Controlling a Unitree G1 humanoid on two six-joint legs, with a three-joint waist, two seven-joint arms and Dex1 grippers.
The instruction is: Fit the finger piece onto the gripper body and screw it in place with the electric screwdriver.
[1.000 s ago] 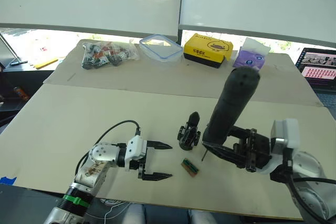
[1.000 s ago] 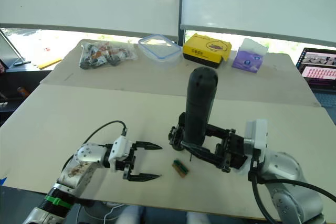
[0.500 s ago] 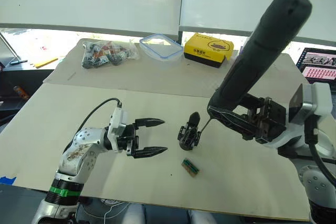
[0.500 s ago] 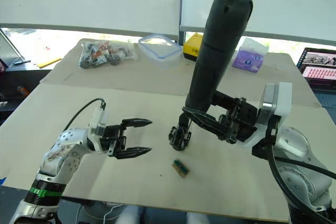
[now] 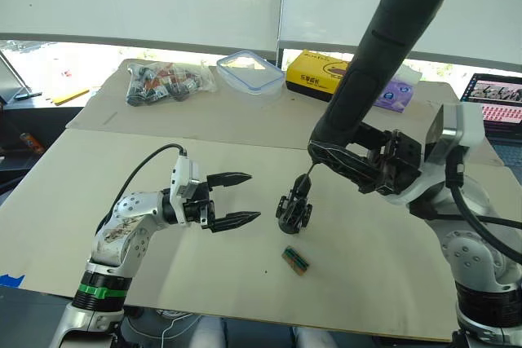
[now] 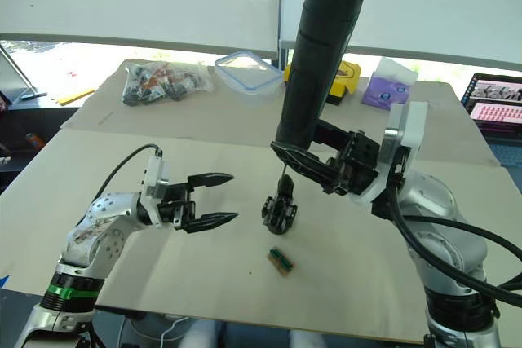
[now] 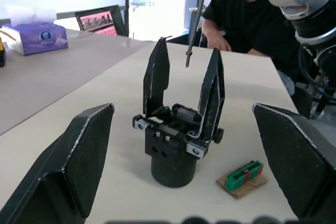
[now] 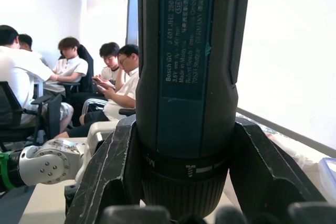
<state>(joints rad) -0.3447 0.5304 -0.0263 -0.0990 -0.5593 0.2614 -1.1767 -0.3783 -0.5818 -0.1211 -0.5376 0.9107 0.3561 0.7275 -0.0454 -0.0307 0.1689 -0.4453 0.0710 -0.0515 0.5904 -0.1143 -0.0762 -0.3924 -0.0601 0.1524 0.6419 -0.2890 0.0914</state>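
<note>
The gripper body [image 5: 294,205] stands upright in the middle of the near table, and two pointed black blades rise from it [image 7: 176,140]. Which blade is the finger piece I cannot tell. My right gripper [image 5: 326,152] is shut on the lower end of the electric screwdriver [image 5: 375,63], which leans up and to the right. The thin bit [image 7: 194,19] points down, and its tip hangs between the blades, just below their tips. To the left of the body, a short gap away, my left gripper [image 5: 251,196] is open and faces it.
A small green-brown block [image 5: 295,259] lies just in front of the body. At the back are a bag of parts [image 5: 167,83], a clear plastic container [image 5: 249,71], a yellow box [image 5: 314,83], a purple tissue pack [image 5: 397,95] and a screen [image 5: 493,103]. People [image 8: 113,85] sit beyond the table.
The right arm has lifted the screwdriver higher and brought its bit over the gripper body. The left gripper has risen and moved away from the body, still open.
</note>
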